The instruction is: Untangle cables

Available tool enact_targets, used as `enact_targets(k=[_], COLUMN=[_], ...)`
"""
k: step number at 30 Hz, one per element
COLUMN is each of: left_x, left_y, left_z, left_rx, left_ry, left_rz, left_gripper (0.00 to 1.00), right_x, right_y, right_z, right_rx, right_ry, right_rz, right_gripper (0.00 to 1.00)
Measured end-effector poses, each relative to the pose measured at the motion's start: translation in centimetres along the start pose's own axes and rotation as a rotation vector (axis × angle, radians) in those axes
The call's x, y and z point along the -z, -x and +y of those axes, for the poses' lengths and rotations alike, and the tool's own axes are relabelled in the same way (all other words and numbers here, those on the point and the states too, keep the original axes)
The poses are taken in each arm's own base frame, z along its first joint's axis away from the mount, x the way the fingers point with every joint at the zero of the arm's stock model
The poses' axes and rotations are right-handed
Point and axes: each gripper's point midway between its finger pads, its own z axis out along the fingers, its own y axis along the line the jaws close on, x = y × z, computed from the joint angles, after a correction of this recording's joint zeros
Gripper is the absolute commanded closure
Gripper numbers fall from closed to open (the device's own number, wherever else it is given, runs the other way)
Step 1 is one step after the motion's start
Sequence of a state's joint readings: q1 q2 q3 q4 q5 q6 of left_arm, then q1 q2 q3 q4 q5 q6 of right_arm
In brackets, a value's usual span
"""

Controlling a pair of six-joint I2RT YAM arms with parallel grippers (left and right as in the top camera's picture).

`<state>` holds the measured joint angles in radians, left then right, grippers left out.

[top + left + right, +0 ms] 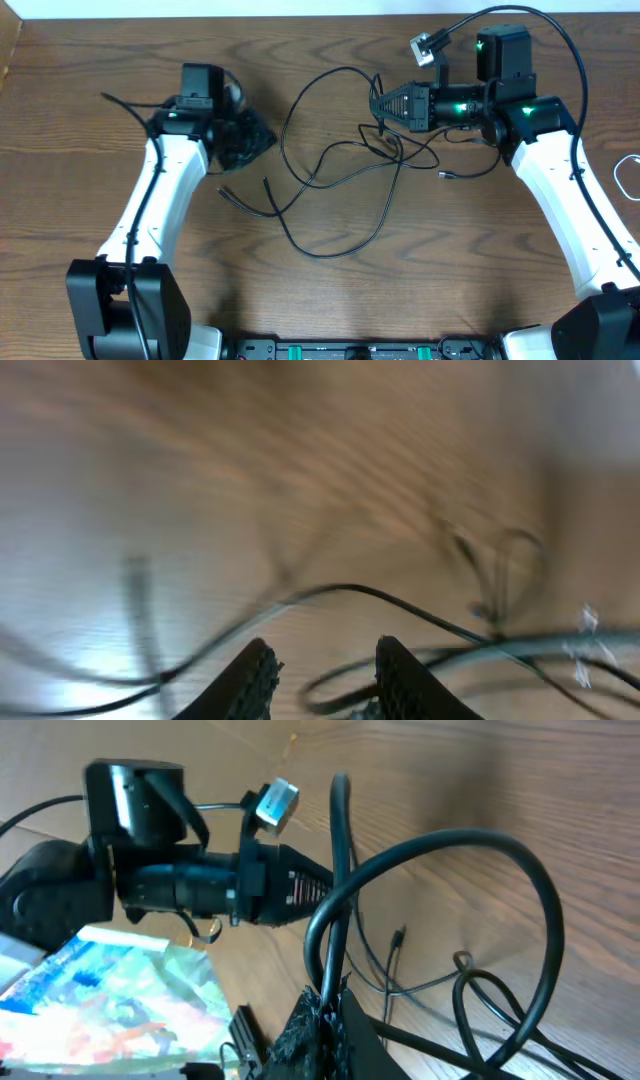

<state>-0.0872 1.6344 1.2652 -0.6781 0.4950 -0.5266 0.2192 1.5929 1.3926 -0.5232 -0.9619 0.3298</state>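
**Step in hand.** Judged to be early separation: one strand is taken up, and the bundle is not yet parted.

**Location of task items.** The black cables (316,182) lie in the middle of the surface (60,150), between the two arms. They form loose, overlapping loops that cross at several points. A white cable (617,172) lies well apart at the far right edge, clear of the snarl.

**End effectors.**
- The right end effector (380,108) is closed. The right wrist view shows its fingertips pinched on a black strand that arcs upward out of them.
- The left end effector (325,680) has its fingers standing apart. A strand curves through the gap, but the blurred view does not show it clamped.

**Next move, as assessed.** The left end effector would need to take or pin a neighbouring strand. The right could then draw its strand out through the crossings, slowly, so that no loop cinches into a knot.

**Materials and shapes.**
- The cords are thin, limp and smooth-jacketed, with small plug ends. They will likely follow a pull readily and drag adjoining loops along.
- The surface is dark wood-grain, flat and faintly glossy.
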Motion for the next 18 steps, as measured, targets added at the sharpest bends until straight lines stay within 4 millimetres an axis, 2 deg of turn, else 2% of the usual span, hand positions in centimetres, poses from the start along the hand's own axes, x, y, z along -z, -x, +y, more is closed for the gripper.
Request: enact_targets(k=[4, 8, 11, 18], left_x=[-0.7, -1.0, -0.9, -0.7], left_y=[-1.4, -2.4, -3.0, -3.6], left_z=[-4.4, -7.1, -9.4, -11.7], left_rx=[-0.099, -0.160, -0.199, -0.214], left_ry=[-0.144, -0.227, -0.304, -0.384], left_rz=[0.037, 0.055, 0.062, 0.073], left_gripper=[0.66, 0.66, 0.66, 0.66], right_x=[0.0, 0.0, 0.1, -0.2], right_y=[-0.1, -0.8, -1.7, -2.0], right_z=[-0.3, -0.8, -2.2, -2.9], right_rx=[-0.009, -0.032, -0.069, -0.064], right_ry=[-0.015, -0.038, -0.117, -0.177], right_rz=[0.003, 0.022, 0.041, 0.046], right_gripper=[0.99, 0.99, 0.99, 0.99])
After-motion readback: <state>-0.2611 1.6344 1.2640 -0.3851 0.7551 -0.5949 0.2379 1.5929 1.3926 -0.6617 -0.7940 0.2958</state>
